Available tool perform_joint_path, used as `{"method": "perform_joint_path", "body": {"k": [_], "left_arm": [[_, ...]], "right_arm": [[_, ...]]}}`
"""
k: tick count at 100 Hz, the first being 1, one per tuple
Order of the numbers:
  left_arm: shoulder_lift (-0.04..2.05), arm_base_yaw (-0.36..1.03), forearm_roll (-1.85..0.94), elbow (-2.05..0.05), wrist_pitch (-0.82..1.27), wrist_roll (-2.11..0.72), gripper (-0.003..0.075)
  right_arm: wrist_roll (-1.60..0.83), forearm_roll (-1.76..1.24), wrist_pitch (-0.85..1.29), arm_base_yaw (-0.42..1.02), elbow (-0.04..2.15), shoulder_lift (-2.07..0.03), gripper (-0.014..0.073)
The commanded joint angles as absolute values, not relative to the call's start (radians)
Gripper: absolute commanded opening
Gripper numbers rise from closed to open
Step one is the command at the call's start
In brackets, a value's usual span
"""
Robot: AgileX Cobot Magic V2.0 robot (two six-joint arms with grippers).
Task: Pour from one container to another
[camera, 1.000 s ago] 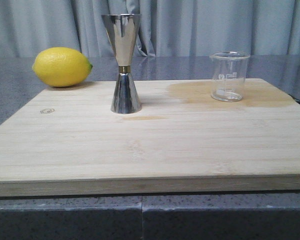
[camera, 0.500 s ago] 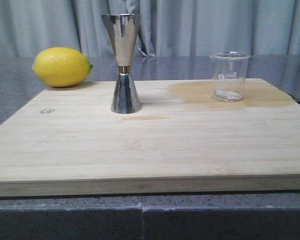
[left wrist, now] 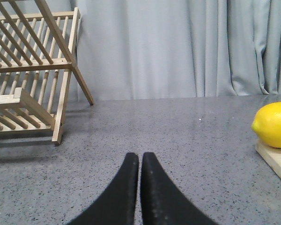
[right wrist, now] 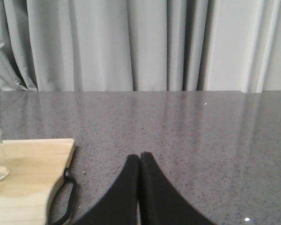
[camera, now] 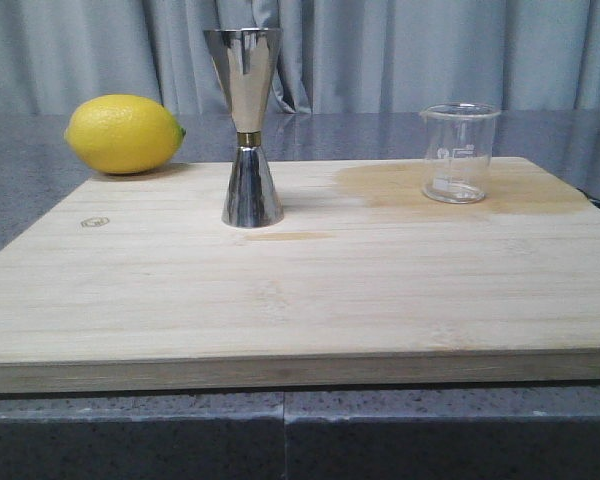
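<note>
Both hands sit closed and empty: your left hand (left wrist: 139, 161) has its fingers pressed together low over the grey desk (left wrist: 178, 140), near the lemon (left wrist: 273, 124) and a wooden rack (left wrist: 33, 79); your right hand (right wrist: 139, 161) is likewise pinched together, off the board's right edge. On the wooden board (camera: 310, 290) the beaker (camera: 459, 152) stands upright at the back right on a damp-looking stain (contents hard to tell), well apart from the upright jigger (camera: 248, 125) left of centre.
</note>
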State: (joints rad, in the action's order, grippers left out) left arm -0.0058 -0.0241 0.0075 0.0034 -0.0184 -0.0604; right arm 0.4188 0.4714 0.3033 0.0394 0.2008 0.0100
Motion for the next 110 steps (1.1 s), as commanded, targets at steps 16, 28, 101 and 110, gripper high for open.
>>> {"method": "perform_joint_path", "body": {"k": [16, 28, 101, 110], "left_arm": [[-0.027, -0.016, 0.000, 0.034, -0.100, -0.064, -0.0019], [-0.027, -0.016, 0.000, 0.034, -0.100, -0.064, -0.0019], [-0.027, -0.016, 0.000, 0.034, -0.100, -0.064, -0.0019], [-0.027, -0.016, 0.000, 0.034, -0.100, -0.064, -0.0019]], "right_arm": [[0.139, 0.196, 0.177, 0.033, 0.143, 0.028, -0.0072], [0.137, 0.149, 0.128, 0.033, 0.083, 0.028, -0.0072], [0.052, 0.037, 0.000, -0.008, -0.022, 0.028, -0.0072], [0.052, 0.037, 0.007, -0.008, -0.022, 0.028, -0.0072]]}}
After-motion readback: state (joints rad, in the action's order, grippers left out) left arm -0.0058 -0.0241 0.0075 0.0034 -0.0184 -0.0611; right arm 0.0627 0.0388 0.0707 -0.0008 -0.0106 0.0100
